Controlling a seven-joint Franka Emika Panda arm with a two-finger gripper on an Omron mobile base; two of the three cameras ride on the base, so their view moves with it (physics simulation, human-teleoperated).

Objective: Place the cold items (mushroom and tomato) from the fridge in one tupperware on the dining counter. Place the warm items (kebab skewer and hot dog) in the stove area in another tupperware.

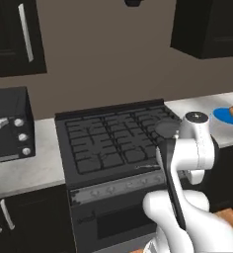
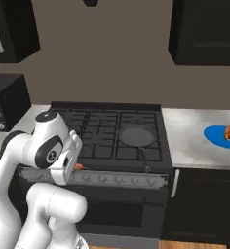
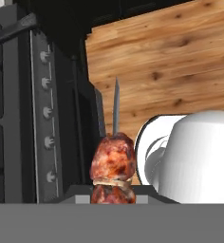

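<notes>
the gripper [image 2: 76, 167] is clamped tight on the kebab skewer [image 3: 112, 163], held in front of the stove [image 2: 112, 133]. the hot dog [image 2: 229, 132] lies on a blue plate [image 2: 215, 134] on the counter [image 2: 195, 141].

Nothing here can be read. The stove [image 1: 113, 143] knobs, the toaster oven [image 1: 9, 126] dials and the dark cabinets [image 2: 204, 31] carry no legible marks.

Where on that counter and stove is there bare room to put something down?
Free: the counter between the stove and the blue plate; also the strip between the stove and the toaster oven. Crowded: the pan takes the stove's right side, and a hot dog sits on the plate. The fingers hold the kebab skewer.
</notes>
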